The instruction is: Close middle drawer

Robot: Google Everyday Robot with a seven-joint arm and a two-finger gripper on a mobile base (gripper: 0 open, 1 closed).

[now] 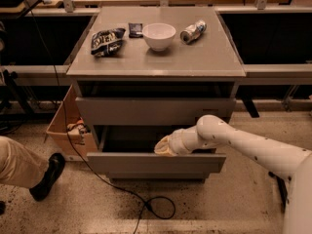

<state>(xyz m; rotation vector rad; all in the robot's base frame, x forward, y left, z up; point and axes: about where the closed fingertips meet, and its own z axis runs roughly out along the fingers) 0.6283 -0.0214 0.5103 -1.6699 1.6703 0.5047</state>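
Gripper fingers (165, 147) meet open middle drawer's (156, 164) front edge.

Grey middle drawer (146, 164), flat handle-less front, partly open, end effector (165, 148) at its top edge.

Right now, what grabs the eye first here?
The white arm reaches in from the right, its gripper at the top edge of the middle drawer, which stands pulled out. Next comes the cabinet top, with a white bowl, a chip bag and a can. A person's leg shows at lower left.
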